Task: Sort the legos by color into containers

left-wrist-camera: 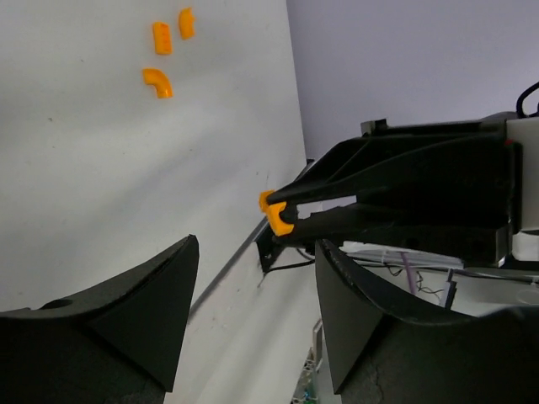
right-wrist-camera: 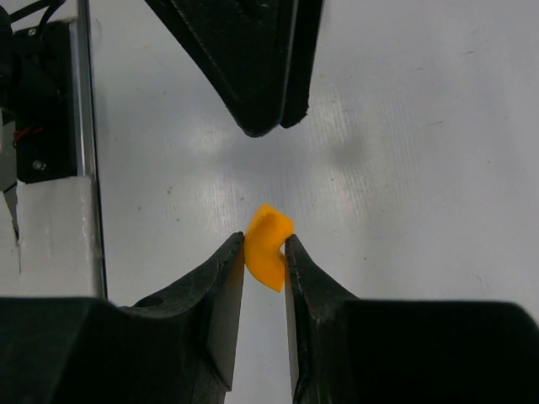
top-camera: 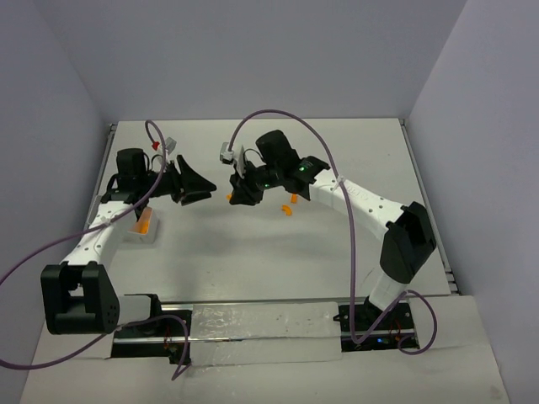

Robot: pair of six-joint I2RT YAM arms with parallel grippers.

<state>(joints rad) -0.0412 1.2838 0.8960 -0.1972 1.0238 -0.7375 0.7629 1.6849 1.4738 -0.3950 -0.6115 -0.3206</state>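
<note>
My right gripper [top-camera: 233, 195] is shut on an orange curved lego [right-wrist-camera: 268, 248] and holds it above the table, pinched between both fingertips. My left gripper [top-camera: 205, 190] is open and empty, its tips facing the right gripper at close range. In the left wrist view the right gripper's tips hold the orange lego [left-wrist-camera: 275, 211] just beyond my open left fingers [left-wrist-camera: 160, 303]. Loose orange legos [top-camera: 290, 204] lie on the table right of the grippers; three show in the left wrist view [left-wrist-camera: 162, 39]. The white tray [top-camera: 141, 236] sits at the left with an orange piece in it.
A small red thing [top-camera: 157, 148] and a grey cable connector [top-camera: 171, 144] are near the back left. White walls enclose the table on three sides. Purple cables arch over both arms.
</note>
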